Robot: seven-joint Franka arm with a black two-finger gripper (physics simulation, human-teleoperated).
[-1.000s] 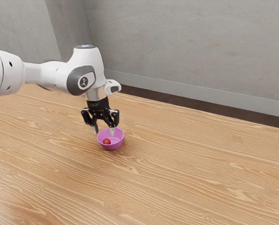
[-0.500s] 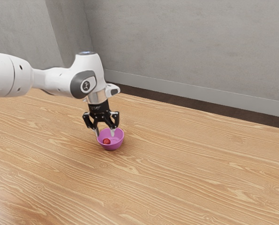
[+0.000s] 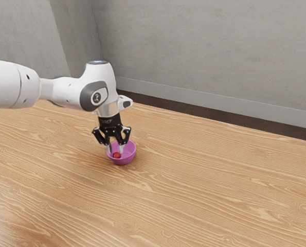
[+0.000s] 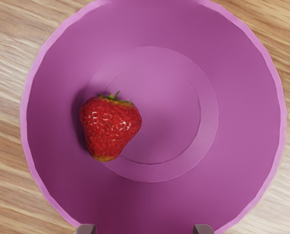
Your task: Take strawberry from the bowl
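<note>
While the pincer (image 3: 116,153) gapes, strawberry (image 4: 109,127) lies below

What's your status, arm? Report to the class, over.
Gripper open, low at the bowl. Strawberry in the bowl, off-centre, ungripped. Nothing seen lying on it.

I log the bowl (image 4: 242,112) as smooth, plastic-looking, soft sheen. Strawberry (image 4: 109,129): glossy, finely pitted skin. Table (image 3: 219,190): wood-look, pronounced grain, low sheen. Wall (image 3: 209,51): matt, mottled, concrete-like. My arm (image 3: 65,88): smooth, lightly glossy shell. Gripper (image 3: 116,153): black housing, slight shine; material uncertain.
</note>
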